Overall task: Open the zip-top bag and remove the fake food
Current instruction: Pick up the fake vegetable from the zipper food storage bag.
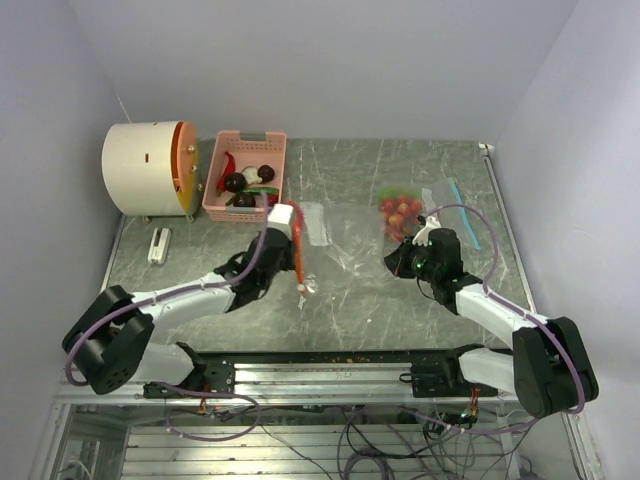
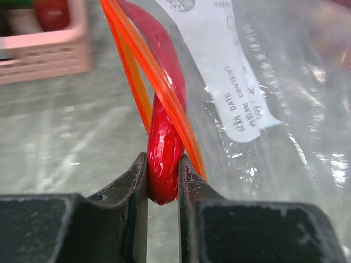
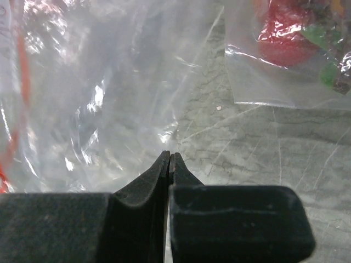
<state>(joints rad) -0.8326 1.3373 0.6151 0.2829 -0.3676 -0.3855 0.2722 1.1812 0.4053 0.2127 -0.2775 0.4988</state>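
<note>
my left end effector (image 2: 163, 176) is narrowed onto a long, glossy red chilli (image 2: 165, 137), a plastic toy whose lower end is pinched between both fingers (image 2: 134, 183). the chilli rises from the grip at the mouth of the zip-top bag (image 2: 285, 164), and the bag's orange zip strip (image 2: 159, 82) runs slantwise across it. whether the chilli is fully outside the film i cannot tell. the bag's clear film and its white label (image 2: 219, 60) lie just to the right of the grip. from above, the orange strip shows as a thin line beside my left wrist, and the crumpled clear bag spreads over the middle of the counter (image 1: 400, 300) between my two arms. my right end effector (image 3: 170, 156) has its fingers pressed together, tips low over the counter at the edge of the clear film. whether a fold of film is caught between them i cannot tell. the rest of the fake food (image 1: 400, 210), red and green pieces bunched inside clear plastic, sits just beyond my right end effector, near a blue zip strip (image 1: 465, 215). a pink basket (image 1: 210, 190) at the far left of the counter holds a red pepper shape, dark purple pieces and a white one. a white drum with an orange face (image 1: 148, 167) stands just left of the basket, and a small white block (image 1: 158, 245) lies on the counter in front of the drum.
</note>
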